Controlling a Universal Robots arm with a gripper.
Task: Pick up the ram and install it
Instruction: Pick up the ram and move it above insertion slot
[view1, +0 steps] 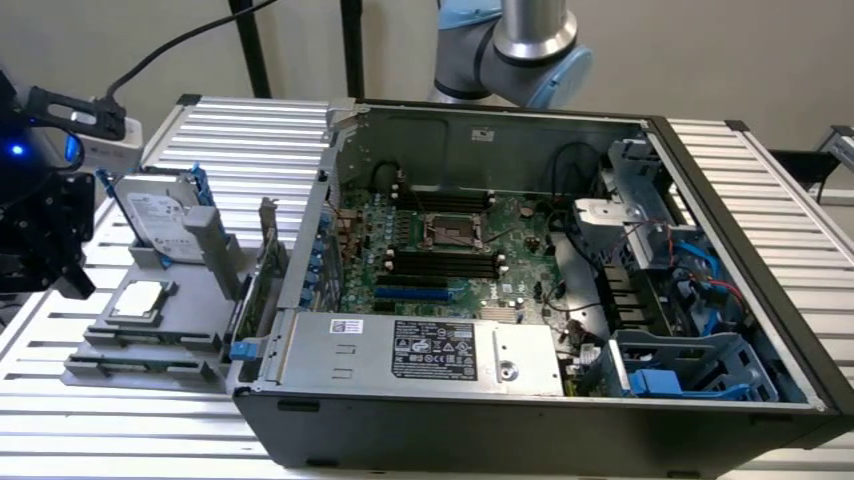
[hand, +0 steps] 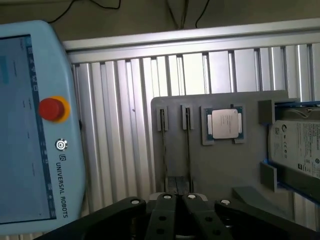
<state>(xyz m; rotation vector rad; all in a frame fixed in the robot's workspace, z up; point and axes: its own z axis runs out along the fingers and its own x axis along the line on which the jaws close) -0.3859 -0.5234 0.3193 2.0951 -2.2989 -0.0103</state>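
Observation:
Two thin ram sticks (hand: 163, 145) stand on edge in slots of the grey holder (hand: 220, 170), side by side, next to the square silver processor chip (hand: 223, 123). In the exterior view these ram slots (view1: 144, 340) are at the holder's near end. My gripper (hand: 177, 199) hovers over the near end of the two sticks, its black fingers (hand: 162, 205) pressed together with nothing between them. Seen from outside, the gripper (view1: 60, 265) hangs at the exterior view's left edge, beside the holder. The motherboard's long black slots (view1: 441, 263) lie inside the open computer case (view1: 747, 200).
A silver hard drive with blue rails (view1: 160, 215) stands at the holder's far end. A blue teach pendant with a red stop button (hand: 52, 109) lies on the ribbed aluminium table (hand: 120, 125) beside the holder. The case's power supply (view1: 414, 350) and drive cage (view1: 694, 370) border the motherboard.

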